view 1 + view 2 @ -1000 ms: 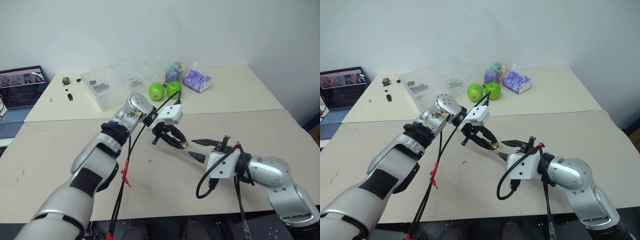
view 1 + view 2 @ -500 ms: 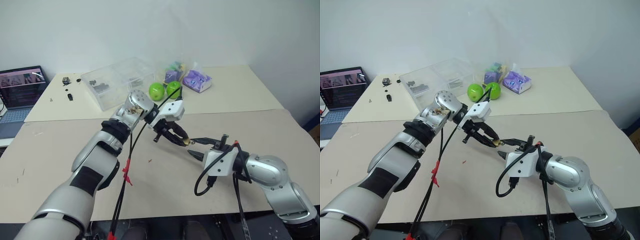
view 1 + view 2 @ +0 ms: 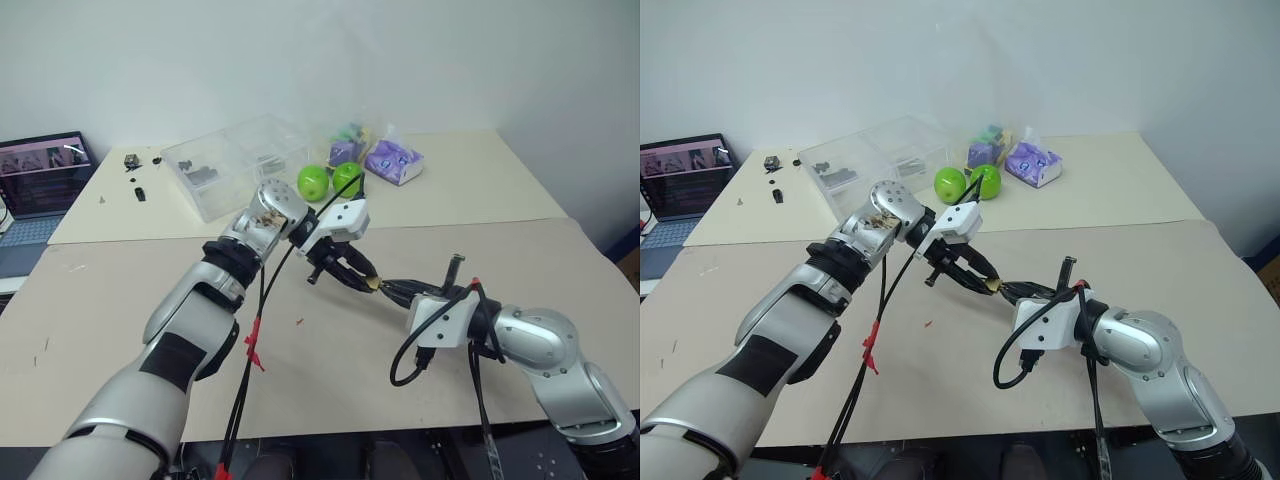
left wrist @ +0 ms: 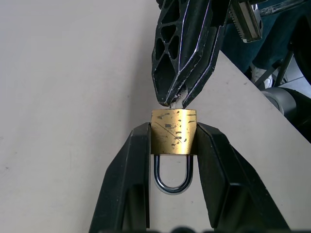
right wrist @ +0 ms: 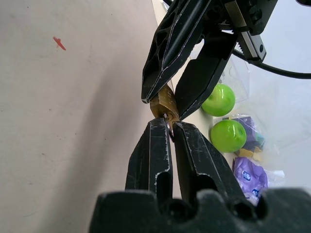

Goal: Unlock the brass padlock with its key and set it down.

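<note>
Since a second ago, the right pincer (image 5: 170,128) has squeezed its two fingers together, and they now pinch a small silver key (image 5: 168,120) at the bottom of the padlock (image 4: 174,131). Before, those fingers stood wide apart, just right of the lock. The left pincer (image 3: 367,283) has stayed put, up in the air over the middle of the surface (image 3: 120,300). It is clamped on the brass body of the padlock, one finger on each side. The silver shackle (image 4: 171,176) is still a closed loop that points back toward the left wrist. So the job looks to be at the key step: the key is at the keyhole, but the lock is not open yet. How deep the key sits is hard to see. Next, the right wrist likely needs to twist the key gently while the left pincer holds the lock tight, until the shackle pops free. Then the lock can go down on the surface.
</note>
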Tool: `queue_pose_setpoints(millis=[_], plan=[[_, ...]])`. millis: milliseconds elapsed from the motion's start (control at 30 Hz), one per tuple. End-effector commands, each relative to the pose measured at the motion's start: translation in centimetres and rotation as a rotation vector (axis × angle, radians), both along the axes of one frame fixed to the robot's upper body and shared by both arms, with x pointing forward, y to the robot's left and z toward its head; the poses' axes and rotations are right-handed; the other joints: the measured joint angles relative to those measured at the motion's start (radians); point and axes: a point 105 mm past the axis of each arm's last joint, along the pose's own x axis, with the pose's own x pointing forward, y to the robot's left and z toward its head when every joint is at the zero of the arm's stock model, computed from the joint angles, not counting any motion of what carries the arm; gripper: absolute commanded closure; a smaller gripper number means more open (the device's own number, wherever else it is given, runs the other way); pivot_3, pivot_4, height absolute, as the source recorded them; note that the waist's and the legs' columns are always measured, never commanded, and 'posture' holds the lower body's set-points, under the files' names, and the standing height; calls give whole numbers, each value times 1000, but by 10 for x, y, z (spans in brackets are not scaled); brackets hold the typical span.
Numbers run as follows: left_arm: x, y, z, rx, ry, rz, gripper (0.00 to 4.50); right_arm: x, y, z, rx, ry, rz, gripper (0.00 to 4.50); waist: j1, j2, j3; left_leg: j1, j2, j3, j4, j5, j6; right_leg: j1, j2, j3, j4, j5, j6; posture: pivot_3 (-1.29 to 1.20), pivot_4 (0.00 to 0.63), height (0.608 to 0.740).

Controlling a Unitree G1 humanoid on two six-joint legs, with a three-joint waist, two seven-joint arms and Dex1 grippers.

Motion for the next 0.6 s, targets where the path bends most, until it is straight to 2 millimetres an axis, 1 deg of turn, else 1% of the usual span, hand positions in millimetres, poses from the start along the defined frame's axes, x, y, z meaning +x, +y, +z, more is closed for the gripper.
queue_pose_setpoints(millis=[33, 300, 333, 400, 600], plan=[[0, -3, 16, -36, -46, -22, 3316, -5, 6, 11, 4, -52, 40, 4124, 0, 0, 0, 0, 0, 0, 0, 0, 0, 0, 0, 0, 0, 0, 0, 0, 150, 740], [0, -2, 15, -34, -71, -32, 3316, -10, 7, 10, 31, -2, 53, 4124, 0, 0, 0, 0, 0, 0, 0, 0, 0, 0, 0, 0, 0, 0, 0, 0, 150, 740], [0, -2, 16, -35, -75, -34, 3316, -10, 7, 10, 38, 9, 55, 4326, 0, 0, 0, 0, 0, 0, 0, 0, 0, 0, 0, 0, 0, 0, 0, 0, 150, 740], [0, -3, 17, -42, -84, -38, 3316, -10, 6, 11, 53, 27, 56, 4326, 0, 0, 0, 0, 0, 0, 0, 0, 0, 0, 0, 0, 0, 0, 0, 0, 150, 740], [0, -4, 22, -69, -174, -78, 3316, -11, 6, 7, 91, 117, 50, 4326, 0, 0, 0, 0, 0, 0, 0, 0, 0, 0, 0, 0, 0, 0, 0, 0, 150, 740]])
